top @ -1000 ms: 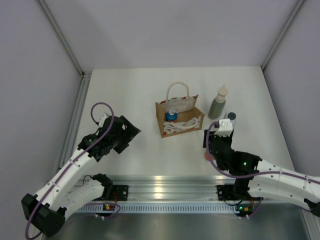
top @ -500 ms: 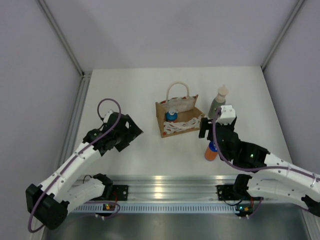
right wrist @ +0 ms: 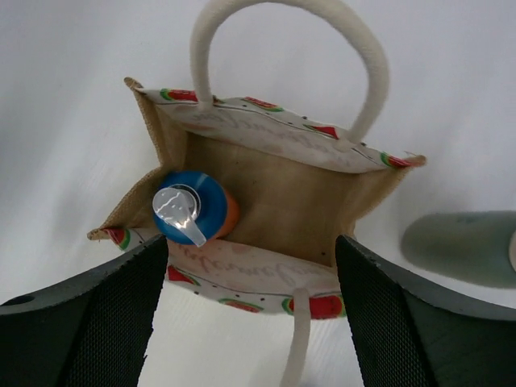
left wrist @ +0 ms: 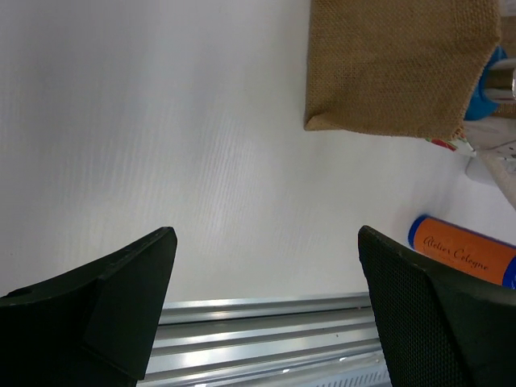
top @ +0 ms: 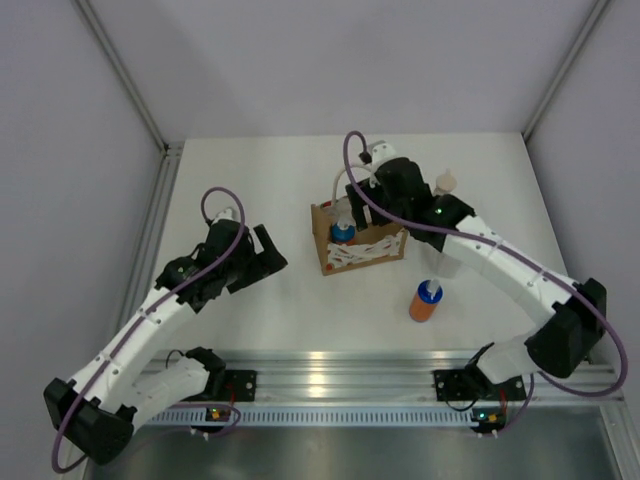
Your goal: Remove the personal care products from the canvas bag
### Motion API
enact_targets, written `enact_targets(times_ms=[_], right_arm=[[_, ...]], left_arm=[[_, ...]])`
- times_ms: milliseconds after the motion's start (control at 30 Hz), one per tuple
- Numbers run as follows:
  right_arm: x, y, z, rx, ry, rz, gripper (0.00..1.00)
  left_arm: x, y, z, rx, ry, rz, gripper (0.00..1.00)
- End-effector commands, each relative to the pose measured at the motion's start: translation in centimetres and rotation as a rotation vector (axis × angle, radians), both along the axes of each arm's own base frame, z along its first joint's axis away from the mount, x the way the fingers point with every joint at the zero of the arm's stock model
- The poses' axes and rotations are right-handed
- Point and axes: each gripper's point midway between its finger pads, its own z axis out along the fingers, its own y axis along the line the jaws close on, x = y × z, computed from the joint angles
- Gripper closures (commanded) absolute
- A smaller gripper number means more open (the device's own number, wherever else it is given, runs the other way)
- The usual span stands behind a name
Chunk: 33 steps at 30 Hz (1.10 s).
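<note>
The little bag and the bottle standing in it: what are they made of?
The bag looks like coarse jute or burlap: matte tan, with an open weave. Its handle seems cream cotton rope. The bottle is probably smooth plastic, orange and blue; its shiny silver pump could be metal or plated plastic.

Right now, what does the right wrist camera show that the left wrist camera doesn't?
Only the right wrist: the inside of the bag with an orange bottle standing in it, and a grey-green bottle beside it. Only the left wrist: a second orange bottle outside the bag, and the metal rail. Both: the bag, open jaws, possibly the first bottle's blue top.
</note>
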Motion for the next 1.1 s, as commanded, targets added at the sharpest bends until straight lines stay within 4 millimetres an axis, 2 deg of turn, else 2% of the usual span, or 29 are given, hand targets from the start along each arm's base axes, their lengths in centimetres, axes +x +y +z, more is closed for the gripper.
enact_targets(times_ms=[0,33,200,367,500,633,800,967,1000,1067], right_arm=[[0.1,2.3,0.0,-0.047,0.046,0.176,0.18],[0.4,3.0,-1.3,-0.078,0.074,0.216,0.19],[0.1,4.9,-3.2,-0.119,0.109,0.352,0.20],[1.0,5.9,-4.8,-0.155,0.129,0.396,0.20],[1.3,6.2,-6.3,-0.181,0.154,0.405,0.21],[2.1,6.3,-8.8,-0.232,0.188,0.405,0.23],[2.6,7.1,-9.9,-0.256,0.186,0.418,0.26],[2.6,8.3,-11.1,-0.285,0.190,0.448,0.27],[2.7,8.3,-11.2,-0.289,0.190,0.445,0.28],[2.7,8.1,-12.0,-0.298,0.207,0.436,0.31]], left_arm=[[-0.6,-0.9,2.5,-0.001,-0.066,-0.146,0.02],[-0.8,-0.9,2.8,-0.002,-0.069,-0.161,0.02],[-2.4,-0.4,3.5,0.029,-0.071,-0.241,0.02],[-3.3,1.8,4.1,0.119,-0.079,-0.221,0.02],[-3.4,3.1,5.2,0.175,-0.110,-0.215,0.02],[-3.3,3.9,6.3,0.220,-0.155,-0.223,0.02],[-3.1,4.7,8.2,0.247,-0.235,-0.212,0.02],[-2.6,5.6,8.1,0.262,-0.312,-0.168,0.02],[-2.8,5.5,7.3,0.255,-0.306,-0.175,0.02],[-3.1,5.4,7.9,0.224,-0.336,-0.169,0.02]])
